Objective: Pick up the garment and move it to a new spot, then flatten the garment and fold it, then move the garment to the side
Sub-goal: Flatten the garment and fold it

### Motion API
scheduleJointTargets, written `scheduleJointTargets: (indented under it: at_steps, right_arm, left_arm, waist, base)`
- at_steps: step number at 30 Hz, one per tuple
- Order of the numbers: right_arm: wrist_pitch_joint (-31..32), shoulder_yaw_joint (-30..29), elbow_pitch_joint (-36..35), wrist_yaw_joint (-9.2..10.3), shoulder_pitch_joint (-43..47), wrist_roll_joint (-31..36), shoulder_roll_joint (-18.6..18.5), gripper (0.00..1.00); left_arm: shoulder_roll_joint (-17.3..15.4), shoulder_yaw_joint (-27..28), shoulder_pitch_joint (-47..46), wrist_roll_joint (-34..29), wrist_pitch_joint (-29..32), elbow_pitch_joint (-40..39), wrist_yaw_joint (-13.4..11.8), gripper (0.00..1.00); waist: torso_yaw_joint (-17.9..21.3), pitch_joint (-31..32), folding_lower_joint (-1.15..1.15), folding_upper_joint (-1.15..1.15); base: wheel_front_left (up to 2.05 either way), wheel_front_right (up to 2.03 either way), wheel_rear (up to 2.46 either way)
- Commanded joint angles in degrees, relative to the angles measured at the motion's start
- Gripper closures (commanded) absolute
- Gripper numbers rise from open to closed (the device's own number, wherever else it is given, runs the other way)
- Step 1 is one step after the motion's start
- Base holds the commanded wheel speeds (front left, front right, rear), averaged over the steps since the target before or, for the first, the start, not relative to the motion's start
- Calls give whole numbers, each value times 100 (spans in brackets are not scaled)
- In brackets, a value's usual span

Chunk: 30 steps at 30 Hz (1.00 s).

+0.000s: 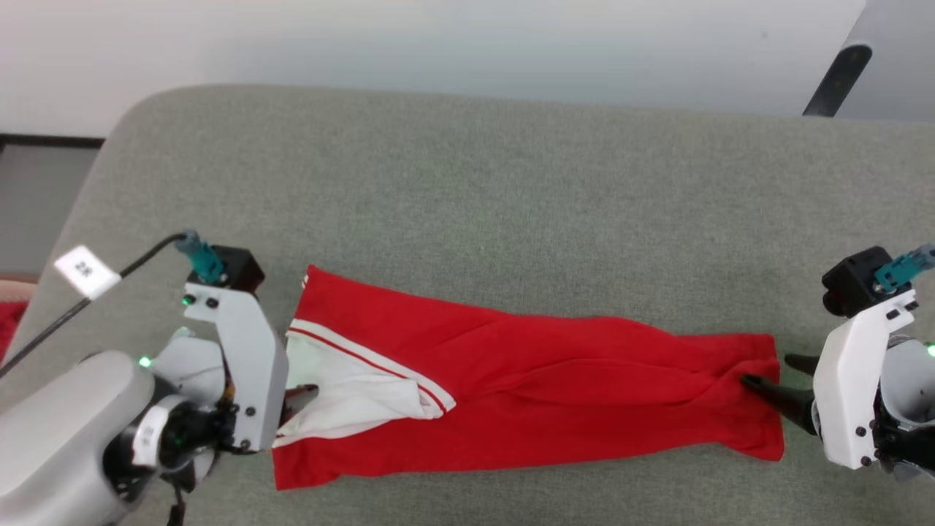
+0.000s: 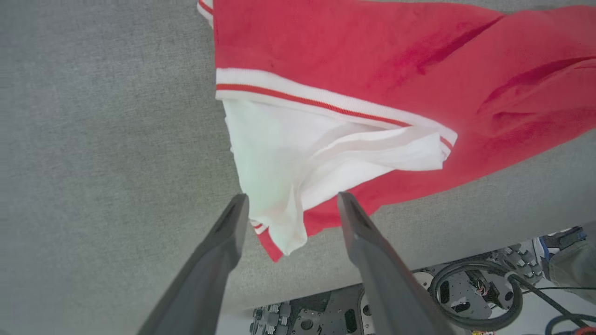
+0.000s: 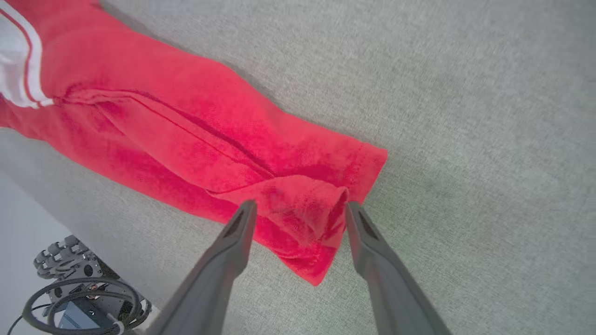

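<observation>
The garment (image 1: 548, 387) lies on the grey table (image 1: 467, 183) as a long red band running left to right, folded lengthwise, its lettering hidden. A white sleeve (image 2: 298, 153) with red-striped trim rests on its left end. My left gripper (image 2: 291, 197) stands open at that end, with the sleeve's loose corner lying between the fingers. My right gripper (image 3: 300, 204) is open at the other end, its fingers on either side of a bunched bit of red hem (image 3: 307, 209). In the head view the right gripper (image 1: 767, 369) is above the garment's right edge, and the left wrist (image 1: 241, 351) covers most of its own fingers.
The table's near edge runs close below the garment, and under it the robot's base with cables (image 2: 465, 288) shows. A black pole (image 1: 836, 77) leans at the far right corner. A white tag (image 1: 86, 272) hangs on the left arm's cable.
</observation>
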State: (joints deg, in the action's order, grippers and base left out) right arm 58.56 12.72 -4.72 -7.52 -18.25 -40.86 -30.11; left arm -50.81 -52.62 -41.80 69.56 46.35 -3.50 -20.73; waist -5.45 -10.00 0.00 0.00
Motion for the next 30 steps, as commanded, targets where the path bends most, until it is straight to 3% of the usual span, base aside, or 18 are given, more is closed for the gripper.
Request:
scheduleJointTargets:
  at_steps: [1, 8, 18, 25, 30]
  right_arm:
    - [-67, -60, -48, 7, 31, -8, 25, 0]
    - [-988, -366, -362, 7, 346, 258, 189, 0]
    - [-2654, -885, -398, 7, 1394, 875, 735, 0]
    - [-3149, -1199, -449, 7, 1887, 1076, 974, 0]
    - [-3050, -1319, -320, 6, 2019, 1125, 1024, 0]
  left_arm:
    - [-72, 15, 120, -19, -73, -47, -41, 0]
    - [-268, 276, 658, -133, -1074, -339, -158, 0]
    - [-419, 1025, 2153, -159, -3722, -681, -293, 0]
    - [-403, 1650, 3360, -183, -5744, -700, -301, 0]
    - [-60, 2194, 4014, -421, -6137, -670, -244, 0]
  waist:
    - [5, 167, 0, 0]
    - [27, 538, 0, 0]
    - [107, 968, 0, 0]
    - [123, 1065, 0, 0]
    - [-28, 1098, 0, 0]
  base:
    - [0, 0, 0]
    - [0, 0, 0]
    - [0, 0, 0]
    - [0, 0, 0]
    - [0, 0, 0]
